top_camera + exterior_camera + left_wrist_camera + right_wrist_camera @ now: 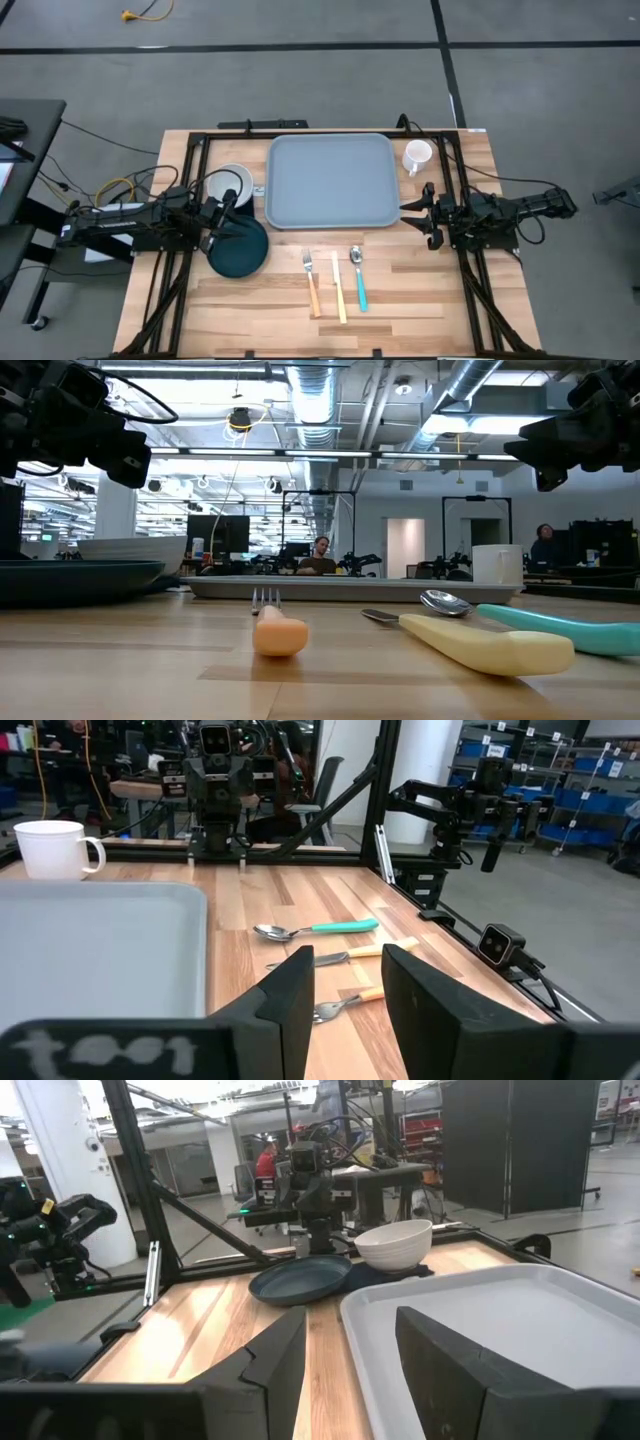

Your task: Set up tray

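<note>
The grey-blue tray (330, 180) lies flat on the far middle of the wooden table, with nothing on it. A white bowl (230, 183) and a dark teal plate (238, 252) sit left of it, and a white mug (417, 156) stands at its far right corner. A fork (311, 280), a knife (338, 286) and a teal-handled spoon (358, 276) lie side by side near the front. My left gripper (347, 990) hovers open above the bowl and plate. My right gripper (350, 1355) hovers open beside the tray's near right corner. Both point level toward the tray.
Black frame rails (190, 170) run along the table's left, right and far sides. Bare wood lies near the front edge on both sides of the cutlery. The room behind holds benches, other robot arms and seated people (321, 557).
</note>
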